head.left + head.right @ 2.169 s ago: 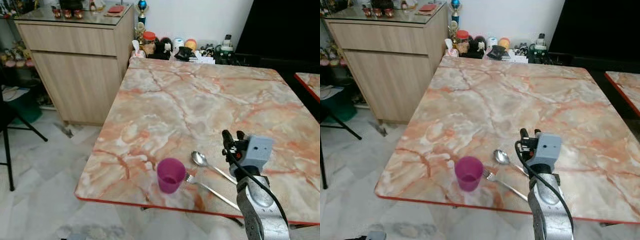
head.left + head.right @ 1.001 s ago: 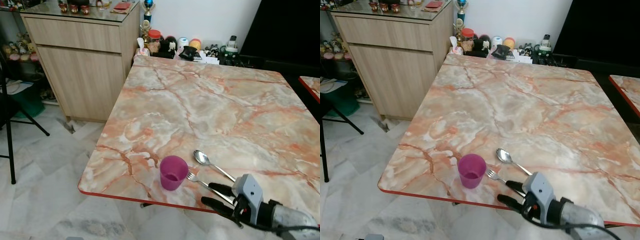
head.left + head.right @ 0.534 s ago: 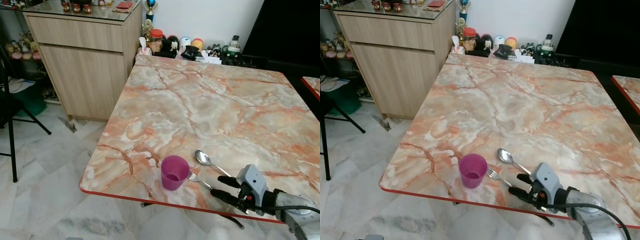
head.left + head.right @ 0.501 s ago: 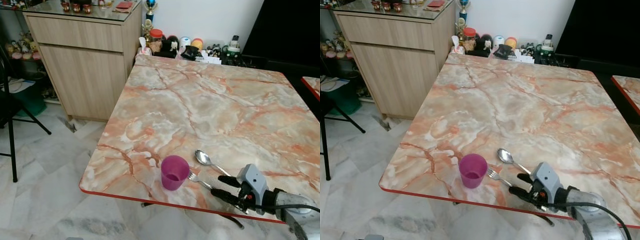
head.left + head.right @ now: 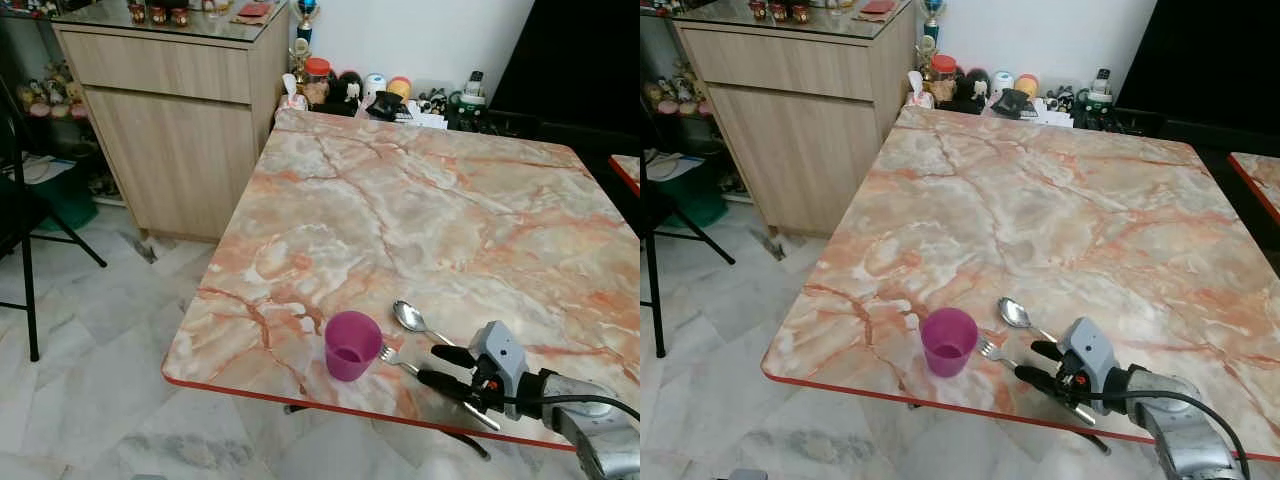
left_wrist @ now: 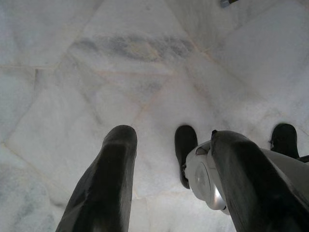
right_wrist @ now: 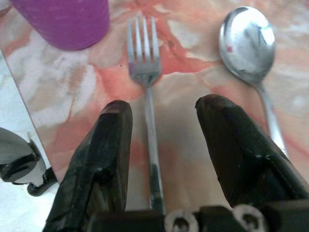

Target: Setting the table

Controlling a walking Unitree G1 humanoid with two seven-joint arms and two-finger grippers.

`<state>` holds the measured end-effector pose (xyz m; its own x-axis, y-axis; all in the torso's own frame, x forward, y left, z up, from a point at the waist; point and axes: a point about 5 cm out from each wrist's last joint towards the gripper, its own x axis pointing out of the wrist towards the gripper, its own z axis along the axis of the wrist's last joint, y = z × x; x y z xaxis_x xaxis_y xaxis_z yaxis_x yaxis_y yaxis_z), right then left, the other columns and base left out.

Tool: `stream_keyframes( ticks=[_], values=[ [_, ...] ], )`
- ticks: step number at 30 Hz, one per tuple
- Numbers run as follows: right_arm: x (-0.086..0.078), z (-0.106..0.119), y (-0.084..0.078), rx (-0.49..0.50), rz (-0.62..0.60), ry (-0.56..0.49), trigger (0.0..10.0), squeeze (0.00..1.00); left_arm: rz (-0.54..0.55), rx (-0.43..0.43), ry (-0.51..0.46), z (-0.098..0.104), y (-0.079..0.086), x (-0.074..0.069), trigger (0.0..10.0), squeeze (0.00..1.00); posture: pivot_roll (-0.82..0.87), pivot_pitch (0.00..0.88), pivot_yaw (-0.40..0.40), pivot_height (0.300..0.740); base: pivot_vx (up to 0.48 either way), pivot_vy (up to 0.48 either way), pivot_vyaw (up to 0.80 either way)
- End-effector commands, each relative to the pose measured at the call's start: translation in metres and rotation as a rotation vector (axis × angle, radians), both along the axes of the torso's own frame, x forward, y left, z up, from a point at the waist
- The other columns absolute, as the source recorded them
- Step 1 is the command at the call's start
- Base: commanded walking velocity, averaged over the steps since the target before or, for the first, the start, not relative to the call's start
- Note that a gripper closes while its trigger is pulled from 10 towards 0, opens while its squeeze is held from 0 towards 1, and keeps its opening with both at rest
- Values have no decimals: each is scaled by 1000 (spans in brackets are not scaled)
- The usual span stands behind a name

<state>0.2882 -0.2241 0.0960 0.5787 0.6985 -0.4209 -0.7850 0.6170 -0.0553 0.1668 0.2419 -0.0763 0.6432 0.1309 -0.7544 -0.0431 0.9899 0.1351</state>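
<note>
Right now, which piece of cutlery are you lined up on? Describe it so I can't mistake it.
On the orange-veined marble table, near its red front edge, stands a purple plastic cup. Just right of it lies the slim silver fork, tines toward the cup, its handle running between the open right end effector fingers. The round-bowled silver spoon lies farther from the cup.

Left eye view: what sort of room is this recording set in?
Probably a home dining area: a marble-patterned table laid with a purple cup, fork and spoon, a wooden sideboard beside it, and a tiled floor.
</note>
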Motion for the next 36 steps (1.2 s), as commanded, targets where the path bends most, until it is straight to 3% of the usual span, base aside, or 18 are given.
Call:
stream_keyframes(
  ticks=[1, 11, 36],
  values=[
    [0, -1, 3, 4, 26, 5, 10000, 0, 2, -9, 28, -4, 0, -7, 10000, 0, 60, 143, -61, 740, 0, 0, 0],
    [0, -9, 14, 13, 60, 12, 10000, 0, 0, -9, 26, -4, 0, -7, 10000, 0, 64, 142, -60, 740, 0, 0, 0],
    [-3, -26, 19, -27, 73, 49, 10000, 0, 3, -11, 29, -4, -2, -8, 10000, 0, 63, 147, -64, 740, 0, 0, 0]
  ],
)
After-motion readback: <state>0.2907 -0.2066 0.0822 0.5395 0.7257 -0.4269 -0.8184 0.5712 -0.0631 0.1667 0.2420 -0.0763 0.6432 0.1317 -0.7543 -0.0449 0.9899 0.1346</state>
